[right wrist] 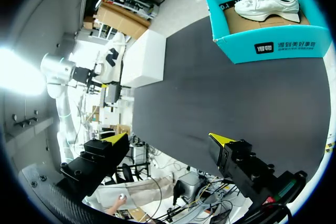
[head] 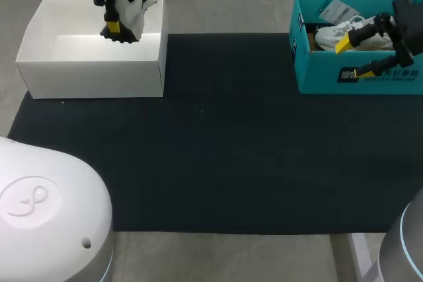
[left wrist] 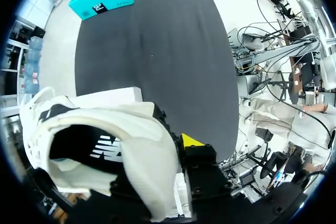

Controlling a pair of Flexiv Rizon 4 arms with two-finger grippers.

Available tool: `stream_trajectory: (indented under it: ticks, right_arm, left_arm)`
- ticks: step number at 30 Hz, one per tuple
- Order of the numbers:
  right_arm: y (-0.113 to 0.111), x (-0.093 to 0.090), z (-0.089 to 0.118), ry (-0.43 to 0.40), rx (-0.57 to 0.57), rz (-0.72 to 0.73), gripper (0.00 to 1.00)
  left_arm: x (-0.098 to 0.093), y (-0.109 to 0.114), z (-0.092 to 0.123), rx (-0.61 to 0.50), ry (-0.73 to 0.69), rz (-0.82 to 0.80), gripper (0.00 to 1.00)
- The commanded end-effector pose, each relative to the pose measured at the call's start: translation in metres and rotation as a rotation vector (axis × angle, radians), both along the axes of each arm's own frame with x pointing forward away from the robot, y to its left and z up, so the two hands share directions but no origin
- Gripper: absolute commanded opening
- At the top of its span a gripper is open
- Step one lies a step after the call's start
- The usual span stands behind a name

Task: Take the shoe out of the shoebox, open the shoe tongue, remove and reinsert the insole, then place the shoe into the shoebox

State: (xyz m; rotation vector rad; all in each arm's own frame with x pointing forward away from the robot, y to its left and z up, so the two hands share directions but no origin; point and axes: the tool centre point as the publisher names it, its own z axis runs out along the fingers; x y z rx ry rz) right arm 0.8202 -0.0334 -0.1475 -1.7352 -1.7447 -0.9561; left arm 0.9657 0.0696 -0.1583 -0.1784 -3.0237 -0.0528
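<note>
Holding the shoe: the left gripper (head: 119,26) is clamped on the shoe (left wrist: 131,124). One yellow tip shows tight against its side. The other finger is hidden behind it.
Shoe: it hangs in the air, touching no box. Its open mouth faces the left wrist camera, so the dark inside shows.
White box (head: 92,70): it sits right under the shoe, at the left far corner of the mat (head: 218,150). Nothing can be seen inside it.
Where the shoe is over the box: above the far right part, close to the back wall, not over the middle.
Way to go: straight down, I think, and a little toward me so it misses the wall.
Long way of the box: it runs left to right.
Long way of the shoe: it seems to hang with one end down. I cannot tell which end.
Fit: the shoe may need to be laid flat along the box to go in well.
Right gripper (head: 353,57): spread wide with nothing in it, hanging by the near wall of the teal box (head: 317,74).
Other shoe (right wrist: 268,1): it lies on its sole in the teal box, just ahead of the right gripper.
Nearer arm: the left one, by far.
Step, my guess: putting the shoe into the box.
</note>
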Motion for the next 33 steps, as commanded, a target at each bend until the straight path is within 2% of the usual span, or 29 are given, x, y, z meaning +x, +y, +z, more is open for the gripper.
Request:
stream_trajectory:
  ticks: [1, 9, 12, 17, 26, 33]
  right_arm:
    - [0.0, 0.0, -0.001, 0.001, -0.002, -0.001, 1.0]
    - [0.0, 0.0, -0.001, 0.001, -0.002, -0.001, 1.0]
    - [0.0, 0.0, -0.001, 0.001, -0.002, -0.001, 1.0]
    - [0.0, 0.0, -0.001, 0.001, -0.002, -0.001, 1.0]
    - [0.0, 0.0, -0.001, 0.001, -0.002, -0.001, 1.0]
    - [0.0, 0.0, -0.001, 0.001, -0.002, -0.001, 1.0]
  left_arm:
    - [0.007, 0.032, -0.004, -0.023, 0.003, 0.017, 0.0]
    - [0.034, 0.091, -0.016, -0.002, 0.011, 0.088, 0.0]
    - [0.042, 0.112, -0.022, 0.03, -0.007, 0.119, 0.0]
    - [0.052, 0.143, -0.027, 0.023, -0.012, 0.154, 0.0]
    - [0.063, 0.185, -0.036, 0.037, -0.043, 0.08, 0.0]
    - [0.072, 0.212, -0.043, -0.004, -0.028, 0.072, 0.0]
